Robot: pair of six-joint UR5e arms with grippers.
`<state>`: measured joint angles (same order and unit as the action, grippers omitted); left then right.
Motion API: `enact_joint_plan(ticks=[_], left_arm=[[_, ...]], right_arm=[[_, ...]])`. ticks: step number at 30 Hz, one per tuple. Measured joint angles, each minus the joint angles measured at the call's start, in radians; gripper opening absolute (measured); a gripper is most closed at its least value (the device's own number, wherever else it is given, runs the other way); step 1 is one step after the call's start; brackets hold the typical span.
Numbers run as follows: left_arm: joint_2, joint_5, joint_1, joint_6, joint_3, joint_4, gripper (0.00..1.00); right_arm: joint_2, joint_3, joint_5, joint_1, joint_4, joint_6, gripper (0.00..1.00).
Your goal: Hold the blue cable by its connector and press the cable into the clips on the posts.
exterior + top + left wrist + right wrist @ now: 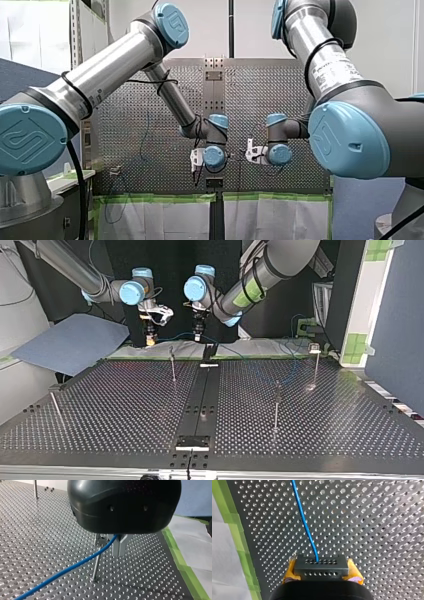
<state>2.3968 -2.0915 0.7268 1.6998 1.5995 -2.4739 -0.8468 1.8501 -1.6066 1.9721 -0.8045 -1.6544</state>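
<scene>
Perforated black tabletop carries a few thin upright posts, with green tape and pale sheeting along the edge on the arms' side. Both grippers work near the middle of that edge.

My right gripper is clamped on the black connector, with its yellow pads pressed against the block's two ends. The blue cable leaves the connector's face and runs straight ahead over the holes. My left gripper has its metal fingers drawn narrow, apparently pinching the same cable further along. In the top view a stretch of cable spans from one gripper to the other, lying along that edge.

What matters is the near post, which stands between my two grippers. The clip at its top stands apart from the cable, which only passes in front of it in my left wrist view. The cable's long axis passes short of the post, so the clip lies ahead of it rather than under or against it. Neither arm is clearly the nearer one.

I judge that the next move calls for a short press of the cable toward the clip by my left gripper, while my right gripper keeps the connector steady and the line taut. Slack would let the cable slide off the clip.
</scene>
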Motion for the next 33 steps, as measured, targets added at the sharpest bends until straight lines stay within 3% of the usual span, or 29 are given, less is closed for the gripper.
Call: enact_joint_plan(ticks=[5, 12, 15, 24, 33], left_arm=[[0.021, 0.013, 0.001, 0.009, -0.019, -0.010, 0.00], [0.043, 0.015, 0.009, 0.027, -0.083, -0.021, 0.00], [0.044, 0.015, 0.006, 0.030, -0.095, -0.021, 0.00], [0.045, 0.020, 0.001, 0.037, -0.099, -0.010, 0.00], [0.088, 0.030, 0.007, 0.051, -0.145, -0.027, 0.00]], right_arm=[[0.005, 0.000, 0.040, -0.035, -0.016, -0.005, 0.00], [0.006, 0.000, 0.104, -0.099, -0.029, 0.003, 0.00], [0.007, 0.000, 0.132, -0.117, -0.038, 0.002, 0.00], [0.008, -0.014, 0.207, -0.127, -0.048, 0.003, 0.00], [0.009, -0.033, 0.227, -0.120, -0.028, 0.007, 0.00]])
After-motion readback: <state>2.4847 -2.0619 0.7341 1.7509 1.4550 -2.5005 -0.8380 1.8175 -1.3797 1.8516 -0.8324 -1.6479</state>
